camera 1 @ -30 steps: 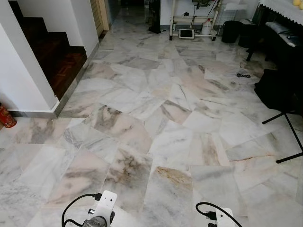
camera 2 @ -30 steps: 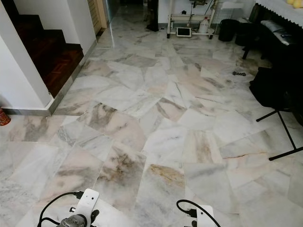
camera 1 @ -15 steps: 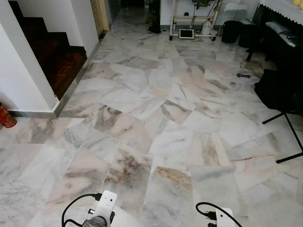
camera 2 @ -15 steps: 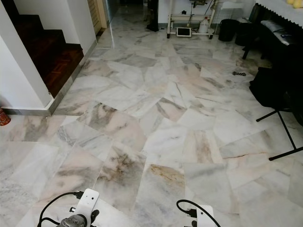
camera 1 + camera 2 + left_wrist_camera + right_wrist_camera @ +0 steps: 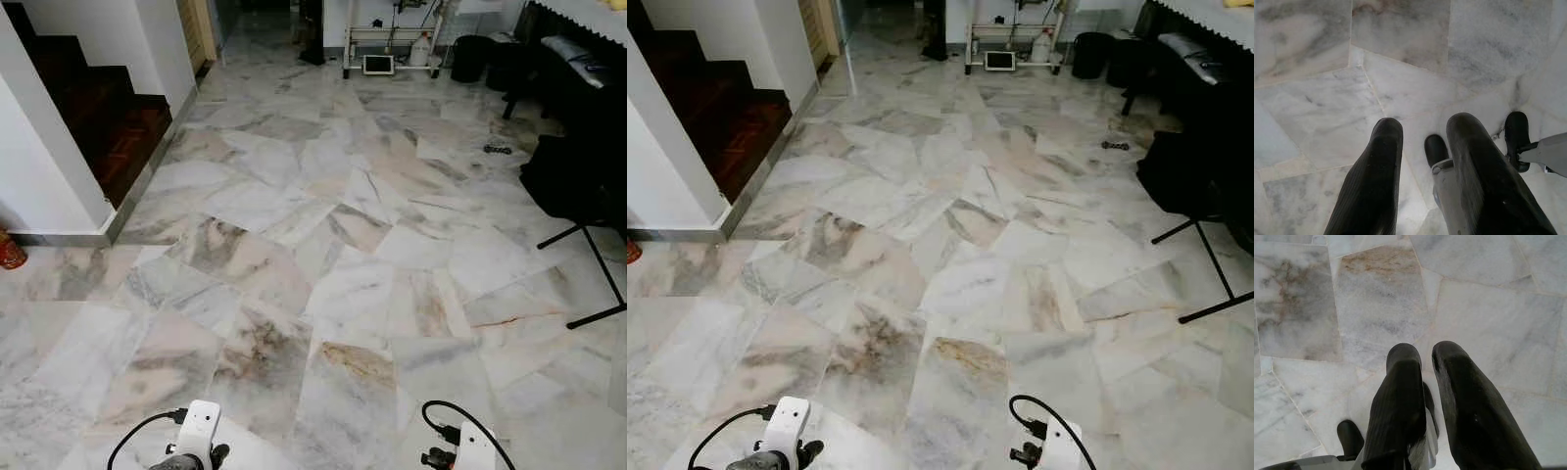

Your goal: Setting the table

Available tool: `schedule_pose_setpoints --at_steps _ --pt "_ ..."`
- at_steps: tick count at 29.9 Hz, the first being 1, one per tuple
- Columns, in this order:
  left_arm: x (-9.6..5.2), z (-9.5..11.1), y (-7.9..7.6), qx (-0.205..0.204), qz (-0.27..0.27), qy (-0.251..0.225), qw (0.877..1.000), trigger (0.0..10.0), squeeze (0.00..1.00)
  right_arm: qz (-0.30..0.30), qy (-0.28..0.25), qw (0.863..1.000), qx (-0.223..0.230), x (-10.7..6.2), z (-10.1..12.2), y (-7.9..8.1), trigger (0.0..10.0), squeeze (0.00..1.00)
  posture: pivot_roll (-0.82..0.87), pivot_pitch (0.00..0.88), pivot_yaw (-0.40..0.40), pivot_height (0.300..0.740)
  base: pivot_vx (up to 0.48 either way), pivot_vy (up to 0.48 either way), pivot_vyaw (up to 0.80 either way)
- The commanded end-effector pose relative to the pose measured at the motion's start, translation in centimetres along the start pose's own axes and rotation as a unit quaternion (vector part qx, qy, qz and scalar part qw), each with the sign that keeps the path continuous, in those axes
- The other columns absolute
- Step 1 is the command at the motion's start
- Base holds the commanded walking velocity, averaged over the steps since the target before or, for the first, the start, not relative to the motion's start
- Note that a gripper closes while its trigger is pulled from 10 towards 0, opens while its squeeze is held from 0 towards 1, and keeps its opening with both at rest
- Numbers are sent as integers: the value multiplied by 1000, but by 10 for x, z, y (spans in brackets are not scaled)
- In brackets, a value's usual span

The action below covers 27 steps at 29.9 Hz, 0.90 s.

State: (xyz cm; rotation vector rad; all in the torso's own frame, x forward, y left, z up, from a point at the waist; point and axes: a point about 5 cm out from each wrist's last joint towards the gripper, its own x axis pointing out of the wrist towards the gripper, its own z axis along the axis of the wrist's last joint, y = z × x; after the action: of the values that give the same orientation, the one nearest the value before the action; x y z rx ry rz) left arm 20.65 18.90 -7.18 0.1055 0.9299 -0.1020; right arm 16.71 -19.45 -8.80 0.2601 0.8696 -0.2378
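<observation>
A: Item one, hands?

B: Left hand (image 5: 1422, 132): two long black fingers, ribbed rubber on the inner pad, rounded tips, parted with a gap between them, gripping nothing, hanging above the floor (image 5: 333, 235). Right hand (image 5: 1425, 357): same make, fingers a narrow gap apart, also empty. Both wrists show in the head views as white housings with looping black cables at the lower edge.

A: The table things?

B: No tableware can be made out. A desk edge with a white lace-like cloth (image 5: 588, 18) sits at the far right corner, well apart from both hands.

A: Floor?

B: Polished marble, irregular angular slabs, white and grey with pink-brown veining, pale grout lines.

A: Surroundings?

B: Dark wooden staircase (image 5: 93, 108) at the left, boxed by white walls. A red cylindrical object (image 5: 10, 252) by the wall base. A black bulky item on a thin black folding stand (image 5: 583, 225) at the right. A black round bin (image 5: 472, 54) and a white-framed rack (image 5: 382, 39) with a white jug far ahead.
</observation>
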Motion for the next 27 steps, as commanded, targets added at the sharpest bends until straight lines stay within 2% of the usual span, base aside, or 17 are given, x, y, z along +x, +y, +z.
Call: schedule_pose_setpoints --at_steps 1,7,12,21,27 --pt "-1 -3 1 -10 1 3 1000 10000 0 -2 -2 1000 2 -1 -1 -2 10000 0 -28 0 -8 740 0 0 0" --pt "0 -2 0 -24 2 -2 1000 10000 0 -8 -3 1000 1 -1 2 -7 10000 0 -29 0 -14 740 0 0 -99" --pt "-1 -3 0 -24 6 -3 1000 10000 0 -10 -5 1000 -6 0 6 -8 10000 0 -30 0 -15 740 0 0 -753" --pt "-1 -1 4 -51 14 -18 998 10000 0 -6 2 1000 -12 1 4 -3 10000 0 -24 0 -14 740 0 0 -744" --pt "-1 2 6 -28 27 -24 999 10000 0 -8 4 1000 -11 1 3 -3 10000 0 -29 0 -9 740 0 0 -740"
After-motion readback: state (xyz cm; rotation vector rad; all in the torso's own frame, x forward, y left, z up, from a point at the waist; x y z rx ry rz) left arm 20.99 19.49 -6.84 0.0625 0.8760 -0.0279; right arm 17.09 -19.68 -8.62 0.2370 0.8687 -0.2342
